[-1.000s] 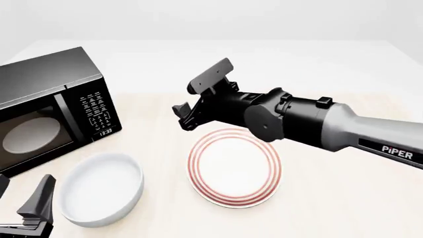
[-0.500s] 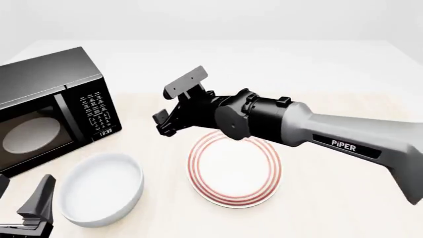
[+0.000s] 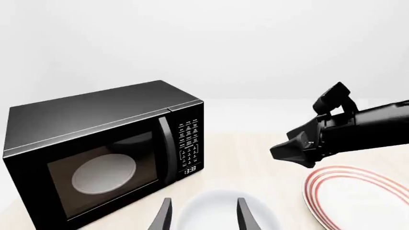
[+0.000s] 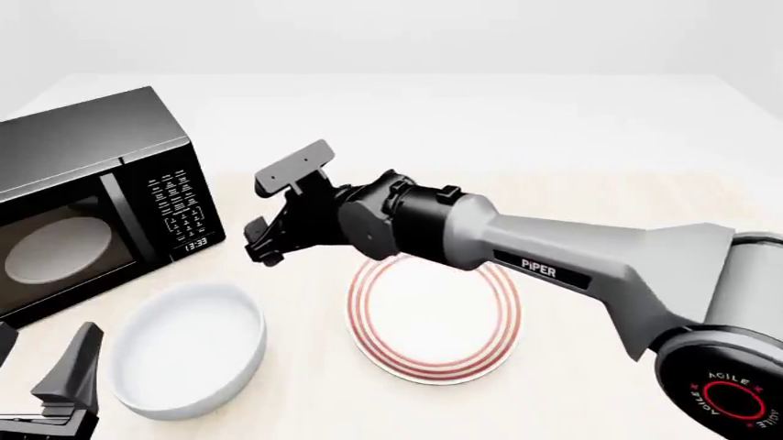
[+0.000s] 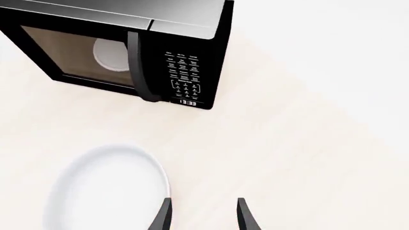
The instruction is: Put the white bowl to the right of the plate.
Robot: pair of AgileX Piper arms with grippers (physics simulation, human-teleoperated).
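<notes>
The white bowl (image 4: 183, 350) sits upright on the table at the front left, left of the plate (image 4: 435, 316), a flat red-ringed disc lying near the middle. My right gripper (image 4: 259, 245) hangs open and empty above the table between the bowl and the microwave, its arm reaching over the plate's far edge. In the right wrist view the bowl (image 5: 105, 191) lies beside the right gripper (image 5: 204, 218), not between its fingers. My left gripper (image 4: 43, 353) stands open at the front left corner, just left of the bowl. Its wrist view shows the bowl (image 3: 221, 211) ahead and the plate (image 3: 357, 196).
A black microwave (image 4: 98, 202) with its door closed stands at the left, behind the bowl, and also shows as the microwave (image 5: 128, 43) in the right wrist view. The right arm's black link (image 4: 588, 266) runs above the plate's right side.
The right arm has swung left across the plate's far edge, bringing its gripper from above the plate toward the bowl and microwave. The left arm, bowl and plate have not moved.
</notes>
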